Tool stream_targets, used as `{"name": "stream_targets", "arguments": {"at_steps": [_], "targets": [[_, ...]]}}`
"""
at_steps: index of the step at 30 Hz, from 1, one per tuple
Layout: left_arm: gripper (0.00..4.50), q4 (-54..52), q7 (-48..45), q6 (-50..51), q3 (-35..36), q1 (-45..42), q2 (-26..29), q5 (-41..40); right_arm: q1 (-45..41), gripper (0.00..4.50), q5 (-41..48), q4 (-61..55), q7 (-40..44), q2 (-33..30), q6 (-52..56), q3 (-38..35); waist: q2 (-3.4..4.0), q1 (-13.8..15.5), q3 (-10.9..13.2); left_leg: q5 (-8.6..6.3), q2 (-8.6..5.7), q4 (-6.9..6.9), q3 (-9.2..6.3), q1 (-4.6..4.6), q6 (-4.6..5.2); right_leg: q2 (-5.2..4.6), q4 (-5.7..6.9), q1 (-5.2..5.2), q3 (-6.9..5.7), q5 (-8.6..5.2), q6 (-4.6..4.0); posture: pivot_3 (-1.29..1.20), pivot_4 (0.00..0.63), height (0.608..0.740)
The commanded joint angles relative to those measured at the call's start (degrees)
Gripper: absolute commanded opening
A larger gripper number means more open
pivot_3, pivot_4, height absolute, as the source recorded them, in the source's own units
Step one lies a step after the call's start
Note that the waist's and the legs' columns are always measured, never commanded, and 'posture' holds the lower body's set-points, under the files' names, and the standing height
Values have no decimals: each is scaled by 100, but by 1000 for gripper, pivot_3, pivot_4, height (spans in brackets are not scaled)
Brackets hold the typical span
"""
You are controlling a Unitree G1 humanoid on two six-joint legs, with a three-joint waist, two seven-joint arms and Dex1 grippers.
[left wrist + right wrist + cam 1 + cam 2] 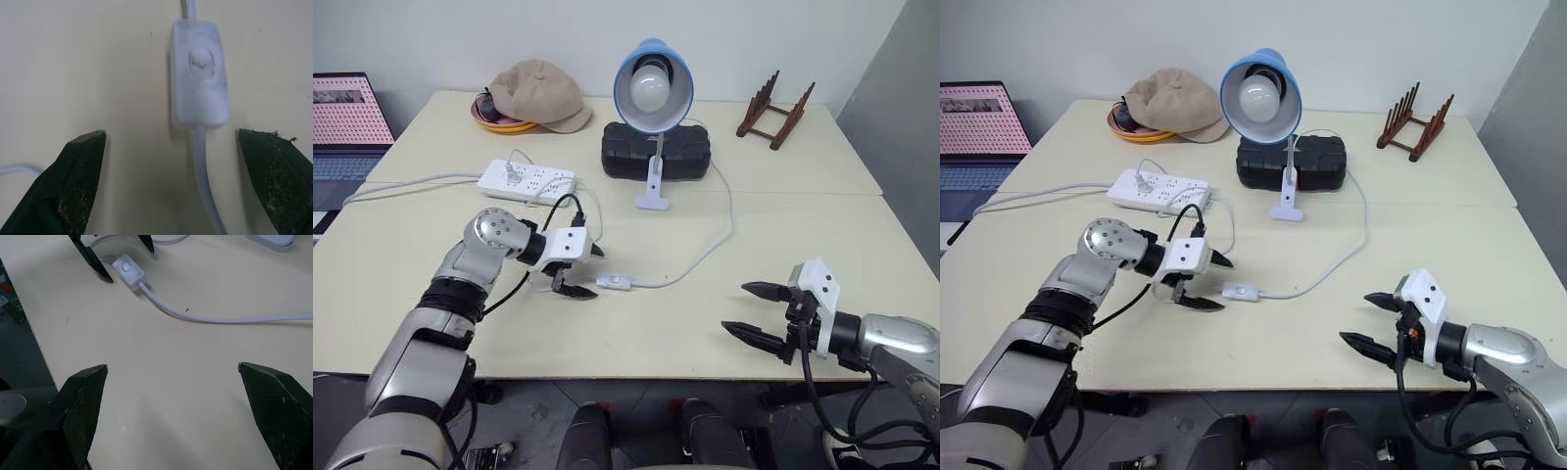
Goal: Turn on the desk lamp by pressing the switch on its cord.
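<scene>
The left hand (579,269) hovers low over the surface (822,235), its two black fingers (576,291) spread wide, tips aimed across at the switch (619,282). The switch lies flat just beyond those tips, not touched; in the left wrist view it sits between and ahead of the two fingertips (78,161), rocker face up, with the cord (700,250) running out of both ends. Nothing is gripped here.

Over on the right, the right hand (754,313) hangs near the front edge of the surface, well apart from the switch, fingers also spread wide and empty. Its wrist view looks across bare tabletop to the switch (128,269) and the left hand's tips beside it.

From the switch the cord sweeps out to the right, curves up and back toward the lamp (652,93). The lamp stands at the middle rear on its white clip base, blue shade tilted forward, bulb facing the camera and not glowing. Right behind it sits a black case (656,152). To the left lies a white power strip (527,180), further back a beige cap (538,93) resting on an orange dish (499,123). A wooden rack (775,113) stands at the rear right, a laptop (347,122) at the far left.
</scene>
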Motion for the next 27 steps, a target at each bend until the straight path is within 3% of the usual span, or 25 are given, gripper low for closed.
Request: {"name": "stream_targets", "arguments": {"at_steps": [1,4,7,19,23,27], "targets": [[4475,245,90,-159,125,-273,-187,6,103,4500,64,-254,-134,25,-42,-241,0,0,0,0,0,0,-1,0,0,0,1,0,0,0,0,0,150,740],[4475,307,-99,-191,97,-305,-243,-3,123,4500,68,-250,-169,12,-56,-295,0,-2,0,0,0,0,-2,1,0,0,1,1,0,0,0,0,150,740],[4006,321,-182,-186,132,-310,-260,-23,126,4500,144,-247,-208,23,-35,-360,0,-15,0,0,0,-1,-1,1,0,1,1,1,0,0,0,0,150,740],[1195,334,-303,-201,157,-187,-185,40,-19,4500,105,-86,-107,-28,-78,-286,0,-11,0,0,0,-1,-5,1,0,2,2,1,-2,0,0,0,150,740],[1077,127,-238,305,321,-199,-385,-201,-208,4500,164,4,-200,120,-22,-160,0,-12,0,0,0,0,-4,0,0,1,1,1,-2,0,0,0,150,740],[1077,-909,-150,1965,652,-80,-626,-841,-332,4500,615,-29,-731,587,468,-188,0,-5,0,0,1,-1,-10,-3,0,2,2,2,-6,0,0,0,150,740]]}}
